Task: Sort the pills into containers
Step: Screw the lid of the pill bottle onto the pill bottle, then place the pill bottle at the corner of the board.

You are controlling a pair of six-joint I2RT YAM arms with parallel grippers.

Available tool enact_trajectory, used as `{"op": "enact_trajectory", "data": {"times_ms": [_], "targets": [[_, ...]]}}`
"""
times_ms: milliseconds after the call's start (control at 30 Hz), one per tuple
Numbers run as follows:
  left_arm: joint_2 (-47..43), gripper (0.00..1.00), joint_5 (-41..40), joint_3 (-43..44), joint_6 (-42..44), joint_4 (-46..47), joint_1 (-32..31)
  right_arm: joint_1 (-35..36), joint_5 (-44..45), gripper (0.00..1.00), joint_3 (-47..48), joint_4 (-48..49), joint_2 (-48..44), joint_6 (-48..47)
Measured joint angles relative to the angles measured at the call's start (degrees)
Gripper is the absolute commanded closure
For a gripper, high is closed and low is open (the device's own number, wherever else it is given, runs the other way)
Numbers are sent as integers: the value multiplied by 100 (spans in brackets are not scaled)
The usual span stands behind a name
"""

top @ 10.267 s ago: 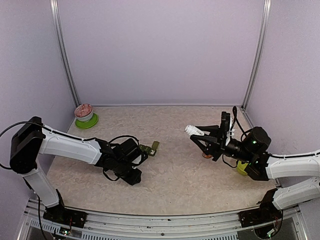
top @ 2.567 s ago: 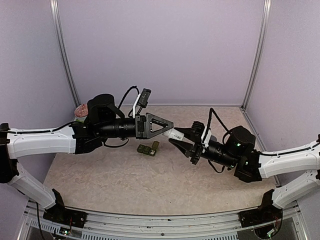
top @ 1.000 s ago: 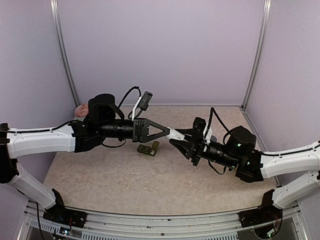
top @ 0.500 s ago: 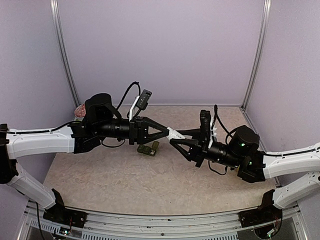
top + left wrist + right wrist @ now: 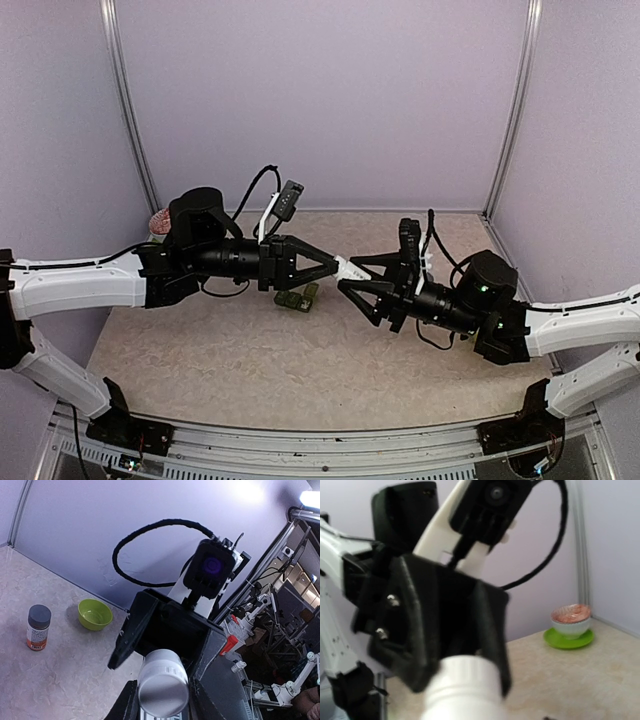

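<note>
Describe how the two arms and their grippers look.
The left arm and right arm have white shells with black joints. The left gripper and right gripper are black, triangular, two-fingered. Black cables loop over each wrist; a green light glows on the right arm.

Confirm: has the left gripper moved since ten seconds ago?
Yes. The left gripper was low, left of the containers; now it is raised, tips past them to the right, shut on the white bottle.

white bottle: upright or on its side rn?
On its side, in mid-air: the white bottle lies about level, jaws of the left gripper shut on one end, jaws of the right gripper spread around the other.
</note>
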Motion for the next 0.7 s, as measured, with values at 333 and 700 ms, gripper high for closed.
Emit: {"op": "enact_trajectory", "data": {"times_ms": [333, 700], "targets": [[-310, 97, -592, 0, 48, -627, 140, -2, 457, 0, 11, -243, 0, -286], [-363, 96, -1751, 4, 509, -2063, 761, -52, 835, 0, 22, -702, -2, -697]]}}
